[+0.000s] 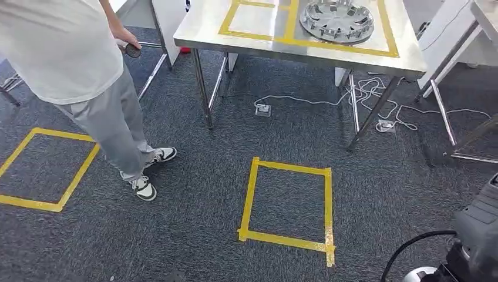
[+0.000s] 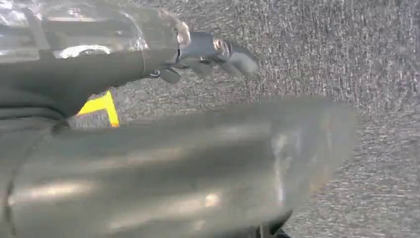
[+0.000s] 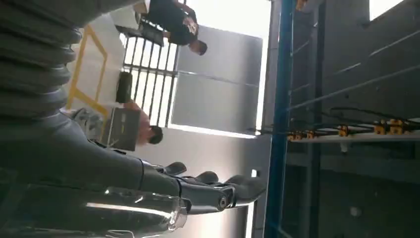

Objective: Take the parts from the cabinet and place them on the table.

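Observation:
A round silver ribbed part point(image 1: 337, 20) lies on the steel table point(image 1: 305, 50), inside a square of yellow tape. In the left wrist view my left hand point(image 2: 208, 54) hangs over grey carpet with its fingers stretched out, and nothing is in it. My right hand point(image 3: 213, 191) also holds nothing, fingers extended. Beyond it stands a blue-framed rack point(image 3: 277, 119) with small yellow and black parts point(image 3: 346, 130) on a shelf. A grey piece of my right arm point(image 1: 478, 235) shows at the lower right of the head view.
A person in a white shirt point(image 1: 64, 47) stands at the left holding a small dark object point(image 1: 133, 51). Yellow tape squares point(image 1: 288, 202) mark the carpet. White cables and floor sockets point(image 1: 364, 97) lie under the table. Another white table's legs point(image 1: 446, 111) stand at the right.

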You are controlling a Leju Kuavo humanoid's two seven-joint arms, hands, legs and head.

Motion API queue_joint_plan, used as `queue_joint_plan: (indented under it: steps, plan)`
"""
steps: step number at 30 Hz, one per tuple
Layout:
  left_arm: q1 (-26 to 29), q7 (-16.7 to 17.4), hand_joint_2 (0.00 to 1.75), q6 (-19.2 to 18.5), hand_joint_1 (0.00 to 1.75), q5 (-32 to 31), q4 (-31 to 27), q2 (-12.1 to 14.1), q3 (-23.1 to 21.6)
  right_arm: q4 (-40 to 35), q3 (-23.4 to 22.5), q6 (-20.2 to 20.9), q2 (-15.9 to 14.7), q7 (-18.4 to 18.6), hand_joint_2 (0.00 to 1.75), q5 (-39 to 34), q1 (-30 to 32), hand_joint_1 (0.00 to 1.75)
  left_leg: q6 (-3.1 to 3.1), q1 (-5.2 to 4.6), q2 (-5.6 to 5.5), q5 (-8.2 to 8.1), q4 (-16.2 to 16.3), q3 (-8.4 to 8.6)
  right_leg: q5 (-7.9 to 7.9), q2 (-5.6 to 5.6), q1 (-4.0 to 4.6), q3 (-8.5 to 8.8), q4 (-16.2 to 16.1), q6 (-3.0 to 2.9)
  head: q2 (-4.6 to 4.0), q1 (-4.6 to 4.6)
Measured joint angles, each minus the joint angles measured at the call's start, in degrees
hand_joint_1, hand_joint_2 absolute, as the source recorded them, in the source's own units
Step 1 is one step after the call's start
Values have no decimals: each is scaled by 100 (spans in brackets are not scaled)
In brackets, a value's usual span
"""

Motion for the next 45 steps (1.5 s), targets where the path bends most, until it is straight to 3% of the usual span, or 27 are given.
queue_joint_plan:
  steps: [2,3,6,7,9,10,11,12,13,17,18,19,22,23,25,26,28,32,34,35,37,38,39,41,42,43,45]
  plan:
    - [-9,-9,0,-20,0,-2,0,0,0,-17,-41,0,-4,2,0,7,18,0,79,47,175,39,-43,-17,-21,19,1,-60,47,49,0,-4]
    - [-13,-20,0,-26,0,-4,0,9,0,-28,-48,-2,-9,4,0,22,6,0,118,45,248,43,-43,-24,-156,-223,20,-133,213,91,0,24]
    - [15,-28,0,-55,0,-20,0,11,0,-35,-48,0,-20,35,0,55,0,0,152,26,519,49,-42,-67,-801,-397,-33,-661,1424,193,0,72]
    - [21,-26,0,-55,0,-20,0,15,0,-35,-50,0,-20,35,0,55,12,0,153,17,612,50,-39,-81,-881,-407,-46,-773,1723,208,0,74]
    - [17,-28,0,-57,0,-20,0,17,0,-35,-48,-2,-20,35,0,55,20,0,152,7,762,50,-39,-85,-635,-424,-55,-620,1493,194,0,74]
    - [8,-28,0,-57,0,-20,0,15,0,-39,-50,0,-20,35,0,55,20,0,151,2,834,50,-39,-76,-358,-461,-47,-374,1012,165,0,76]
    - [0,-31,0,-57,0,-22,0,13,0,-50,-55,-2,-24,35,0,55,19,0,150,-4,891,49,-40,-62,-111,-553,-34,-117,494,125,0,77]
    - [-6,-33,0,-59,0,-22,0,13,0,-63,-61,-2,-28,35,0,57,15,0,145,-7,950,50,-44,-59,-27,-818,11,63,76,67,0,76]
    - [-10,-33,0,-61,0,-22,-2,9,0,-66,-61,0,-31,35,0,57,5,0,110,-47,991,48,-28,-78,-74,-951,79,92,-10,15,-2,81]
    - [-19,-35,0,-63,0,-26,-7,-7,0,-85,-83,0,-48,35,0,57,16,0,-23,-56,1216,73,-96,-43,22,-697,58,76,-147,-113,0,92]
    - [-31,-39,0,-63,0,-26,-7,-2,0,-107,-85,-2,-48,35,0,61,28,0,-64,-8,711,-23,-16,-68,73,-671,30,107,-211,-132,-2,70]
    - [-26,-48,0,-66,0,-28,-7,-2,0,-109,-83,0,-48,35,0,63,-6,0,-57,-8,443,-205,239,-192,102,-616,14,105,-231,-165,0,68]
    - [13,-37,0,-70,0,-33,-4,0,0,-101,-81,-2,-44,46,0,57,18,0,-82,-7,388,-691,1435,-792,113,-381,31,60,-204,-184,0,0]
    - [20,-35,0,-70,0,-33,-4,2,0,-98,-81,-2,-46,50,0,59,17,0,-85,-6,406,-627,1498,-847,113,-298,34,53,-186,-184,0,0]
    - [18,-24,0,-72,0,-37,-4,2,-2,-101,-79,-2,-46,52,0,87,14,0,-69,-3,389,-187,1004,-624,93,-141,31,54,-141,-172,0,0]
    - [15,-2,0,-79,0,-50,-4,7,-2,-107,-79,-2,-46,59,0,138,12,0,-55,5,280,126,465,-367,69,-53,24,55,-104,-150,0,0]
    - [17,44,0,-101,0,-68,-4,17,-2,-133,-76,-2,-48,68,0,260,-5,0,-17,64,-259,147,23,-146,8,68,35,-11,-3,-78,-2,0]
    - [29,103,0,-177,0,105,-2,28,-4,-201,-61,-2,-48,223,0,606,-45,0,55,46,66,116,-66,-96,48,397,-39,-116,-3,60,0,-11]
    - [18,72,0,-205,0,118,0,41,-4,-245,-50,-2,-52,271,0,682,-82,0,109,54,274,102,-80,-74,-164,-192,1,-271,315,119,0,55]
    - [27,50,0,-208,0,105,0,44,-4,-247,-42,0,-48,273,0,701,-95,0,132,46,385,87,-80,-66,-380,-333,-15,-485,738,163,0,79]
    - [50,17,0,-188,0,65,2,55,-4,-247,-37,0,-48,258,0,682,-75,0,144,36,607,58,-79,-63,-703,-404,-53,-930,1593,218,0,87]
    - [52,-9,0,-164,0,59,4,55,-4,-249,-37,0,-48,225,0,669,-75,0,140,32,704,46,-79,-55,-696,-416,-64,-1019,1762,229,0,87]
    - [48,-39,0,-138,0,57,4,57,-4,-254,-37,0,-48,205,0,667,-77,0,128,28,790,29,-79,-39,-549,-428,-73,-970,1659,228,0,90]
    - [26,-107,0,-74,0,33,4,61,-4,-284,-37,0,-50,148,0,662,-81,0,97,20,931,-2,-79,14,-14,-508,-66,-549,799,180,0,87]
    - [14,-149,0,-44,0,37,2,59,-4,-313,-39,0,-50,109,0,662,-91,0,88,13,984,-17,-83,45,224,-679,-41,-288,267,123,0,90]
    - [4,-190,0,-13,0,61,2,55,-4,-337,-39,0,-48,70,0,660,-102,0,70,-4,1033,-32,-90,53,108,-879,23,-193,92,72,0,92]
    - [1,-247,0,33,0,94,2,57,-4,-365,-39,0,-46,-50,0,630,-104,0,14,-19,1135,-39,-92,52,109,-825,60,-208,34,-13,0,92]
